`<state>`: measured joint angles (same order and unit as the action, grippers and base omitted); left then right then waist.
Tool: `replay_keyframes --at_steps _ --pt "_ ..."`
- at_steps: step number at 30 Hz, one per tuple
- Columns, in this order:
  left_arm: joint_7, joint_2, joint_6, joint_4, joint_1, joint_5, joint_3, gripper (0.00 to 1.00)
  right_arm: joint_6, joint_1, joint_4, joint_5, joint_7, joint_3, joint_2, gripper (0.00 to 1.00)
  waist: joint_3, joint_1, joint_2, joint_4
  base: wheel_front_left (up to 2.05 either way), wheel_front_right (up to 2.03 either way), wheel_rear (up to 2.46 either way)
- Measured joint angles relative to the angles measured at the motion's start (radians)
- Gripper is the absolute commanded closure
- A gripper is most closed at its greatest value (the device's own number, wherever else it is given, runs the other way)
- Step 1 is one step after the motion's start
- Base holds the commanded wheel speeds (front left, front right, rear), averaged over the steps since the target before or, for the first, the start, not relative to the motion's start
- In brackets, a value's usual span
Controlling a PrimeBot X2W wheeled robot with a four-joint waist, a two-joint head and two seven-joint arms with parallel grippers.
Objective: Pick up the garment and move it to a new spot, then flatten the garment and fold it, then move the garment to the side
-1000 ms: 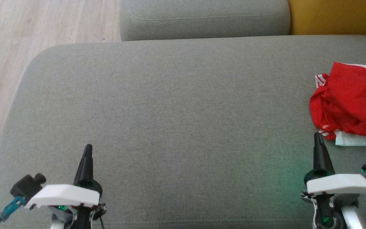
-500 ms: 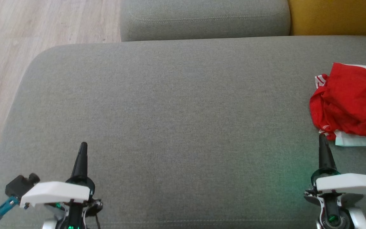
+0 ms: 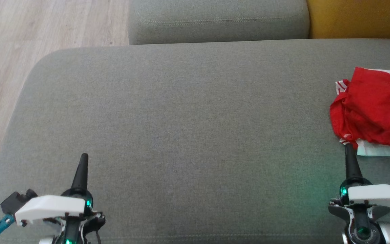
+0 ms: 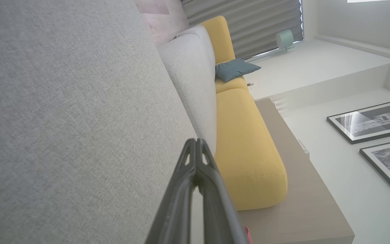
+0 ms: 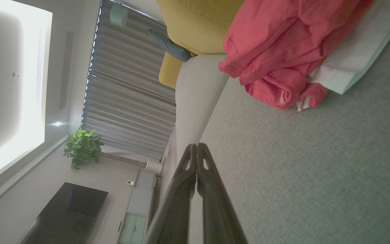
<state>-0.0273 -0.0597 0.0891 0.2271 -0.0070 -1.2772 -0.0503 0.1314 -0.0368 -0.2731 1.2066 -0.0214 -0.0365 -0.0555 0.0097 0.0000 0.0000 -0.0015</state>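
At lower left the left gripper (image 3: 83, 158) sits over the grey sofa seat (image 3: 188, 112), its 2 fingers pressed together and empty. At far right the right gripper (image 3: 348, 147), also closed and empty, points at the crumpled red garment (image 3: 374, 106), tip just beside its near edge.

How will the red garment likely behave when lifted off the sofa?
Probably floppy: the red garment lies crumpled in soft folds, so it should drape and unfurl. Likely light, being thin cloth. It overlaps a white cloth, which might drag along.
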Motion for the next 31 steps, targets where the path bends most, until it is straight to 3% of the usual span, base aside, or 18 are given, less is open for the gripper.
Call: replay_keyframes --at_steps 31 --pt "0.089 0.0 0.027 0.036 -0.038 -0.299 0.072 1.0 0.0 -0.016 -0.001 0.35 0.085 -0.052 0.0 1.0 -0.006 0.0 0.0 0.001 0.0 0.0 0.0"
